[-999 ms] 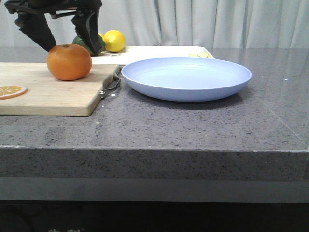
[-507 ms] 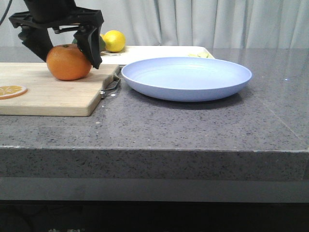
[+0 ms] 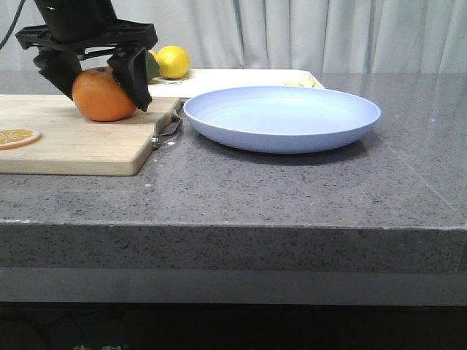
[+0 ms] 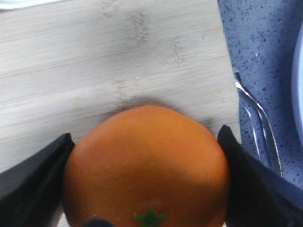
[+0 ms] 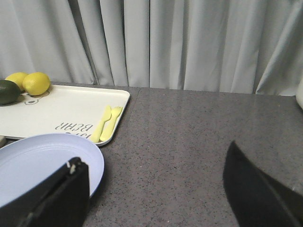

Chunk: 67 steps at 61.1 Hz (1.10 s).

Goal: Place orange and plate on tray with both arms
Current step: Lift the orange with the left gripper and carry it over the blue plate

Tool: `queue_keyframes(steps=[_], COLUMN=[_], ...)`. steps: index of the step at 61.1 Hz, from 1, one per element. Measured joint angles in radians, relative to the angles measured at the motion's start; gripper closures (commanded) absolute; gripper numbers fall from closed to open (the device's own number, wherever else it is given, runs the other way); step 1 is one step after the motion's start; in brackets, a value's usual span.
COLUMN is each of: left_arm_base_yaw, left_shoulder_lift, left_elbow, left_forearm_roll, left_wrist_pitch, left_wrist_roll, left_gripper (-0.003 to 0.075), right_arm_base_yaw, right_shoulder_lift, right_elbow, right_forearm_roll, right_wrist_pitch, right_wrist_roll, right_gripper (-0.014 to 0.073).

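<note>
The orange (image 3: pixel 98 102) rests on the wooden cutting board (image 3: pixel 73 142) at the left. My left gripper (image 3: pixel 101 93) has come down over it, with a finger pressed on each side; the left wrist view shows the orange (image 4: pixel 147 161) filling the gap between the black fingers (image 4: pixel 28 184). The lavender-blue plate (image 3: pixel 281 117) lies on the counter right of the board. The cream tray (image 3: pixel 241 76) lies behind it. My right gripper (image 5: pixel 155 156) is open and empty over the counter beside the plate's rim (image 5: pixel 38 161); it is out of the front view.
An orange slice (image 3: pixel 16 136) lies on the board's left end. A lemon (image 3: pixel 172 61) and a dark green fruit (image 5: pixel 7 91) sit on the tray's far left, yellow cutlery (image 5: pixel 106 123) at its right end. The board's metal handle (image 3: pixel 169 127) nearly reaches the plate.
My left gripper has come down from above and behind the orange to straddle it, and its fingers have closed in on its sides. The plate has not moved.
</note>
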Motion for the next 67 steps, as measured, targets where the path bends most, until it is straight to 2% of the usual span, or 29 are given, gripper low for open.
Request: queue_keyframes(steps=[9, 20, 34, 54, 67], left_arm_base_yaw=[0.0, -0.011, -0.091, -0.28, -0.341], left_shoulder_lift=[0.007, 0.011, 0.011, 0.065, 0.142], left_elbow=[-0.034, -0.164, -0.247, -0.249, -0.249], left_forearm_roll=[0.0, 0.0, -0.012, -0.018, -0.023], left_wrist_pitch=[0.037, 0.109, 0.121, -0.034, -0.113], left_wrist_roll=[0.0, 0.0, 0.0, 0.0, 0.0], left_gripper=[0.0455, 0.0455, 0.0455, 0.0454, 0.0454], right_arm_base_yaw=[0.0, 0.0, 0.0, 0.0, 0.0], right_shoulder_lift=[0.0, 0.0, 0.0, 0.0, 0.0], right_elbow=[0.0, 0.0, 0.0, 0.0, 0.0], right_forearm_roll=[0.0, 0.0, 0.0, 0.0, 0.0], right_wrist_pitch=[0.0, 0.0, 0.0, 0.0, 0.0], right_wrist_roll=[0.0, 0.0, 0.0, 0.0, 0.0], right_gripper=[0.0003, 0.0003, 0.0003, 0.0003, 0.0003])
